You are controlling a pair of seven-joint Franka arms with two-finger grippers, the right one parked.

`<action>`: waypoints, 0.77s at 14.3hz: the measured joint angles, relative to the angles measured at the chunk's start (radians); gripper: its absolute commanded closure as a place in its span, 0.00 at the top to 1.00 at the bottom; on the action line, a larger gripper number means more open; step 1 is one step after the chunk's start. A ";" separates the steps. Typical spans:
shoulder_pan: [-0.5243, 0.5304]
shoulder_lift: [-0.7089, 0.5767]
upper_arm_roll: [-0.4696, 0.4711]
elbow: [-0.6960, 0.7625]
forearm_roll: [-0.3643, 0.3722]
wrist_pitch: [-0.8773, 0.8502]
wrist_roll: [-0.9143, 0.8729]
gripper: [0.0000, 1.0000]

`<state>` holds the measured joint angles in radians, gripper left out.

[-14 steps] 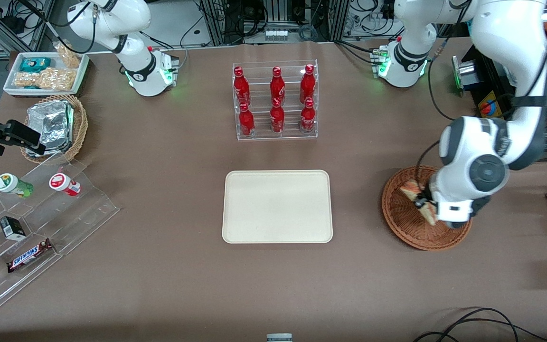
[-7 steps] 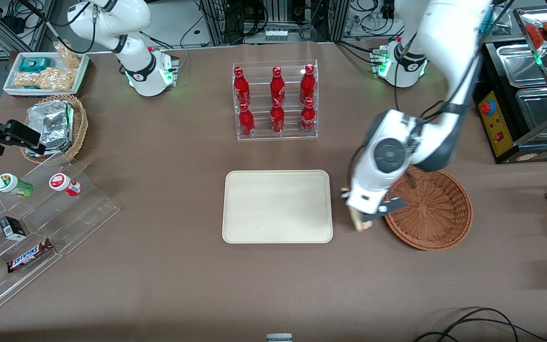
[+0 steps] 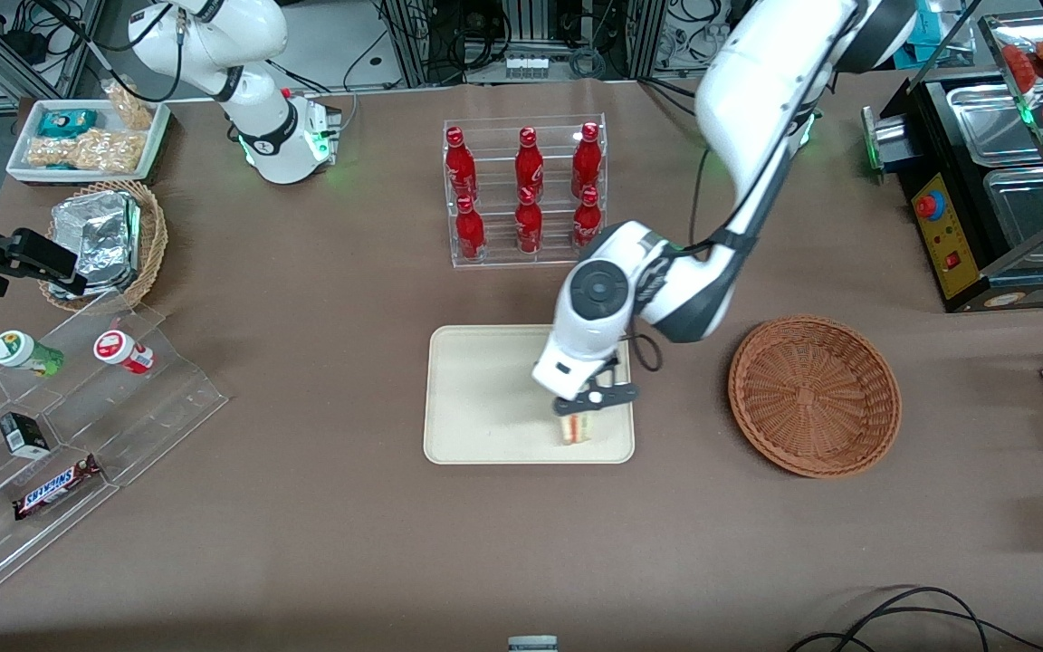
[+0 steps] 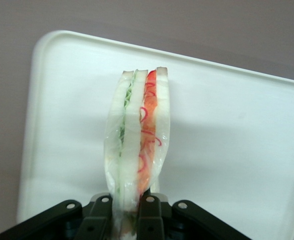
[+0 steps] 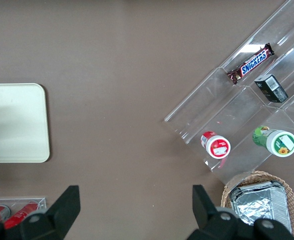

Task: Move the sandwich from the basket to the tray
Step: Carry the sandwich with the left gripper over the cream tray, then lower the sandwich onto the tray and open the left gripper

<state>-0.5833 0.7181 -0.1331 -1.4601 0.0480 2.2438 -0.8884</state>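
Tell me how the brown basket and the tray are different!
The basket is round, woven and reddish-brown; the tray is rectangular, smooth and cream. The basket has nothing inside, while over the tray the gripper holds the sandwich. Both sit on the table.

Front: high, looking down over the whole bench (image 3: 304, 543).
Left wrist: close above the tray (image 4: 226, 125).
Right wrist: straight down; shares the tray (image 5: 14, 122).

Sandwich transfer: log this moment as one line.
phase: carry | gripper: shut on triangular white-bread sandwich, above cream rectangular tray | round reddish-brown wicker basket: empty | release: not yet
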 measured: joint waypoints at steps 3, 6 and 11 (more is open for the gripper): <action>-0.030 0.052 -0.001 0.050 0.000 0.022 -0.001 0.09; -0.039 0.069 -0.006 0.067 0.000 0.022 0.001 0.32; -0.045 0.071 -0.015 0.075 0.000 0.017 0.000 1.00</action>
<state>-0.6281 0.7889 -0.1484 -1.3848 0.0476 2.2607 -0.8884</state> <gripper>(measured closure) 0.542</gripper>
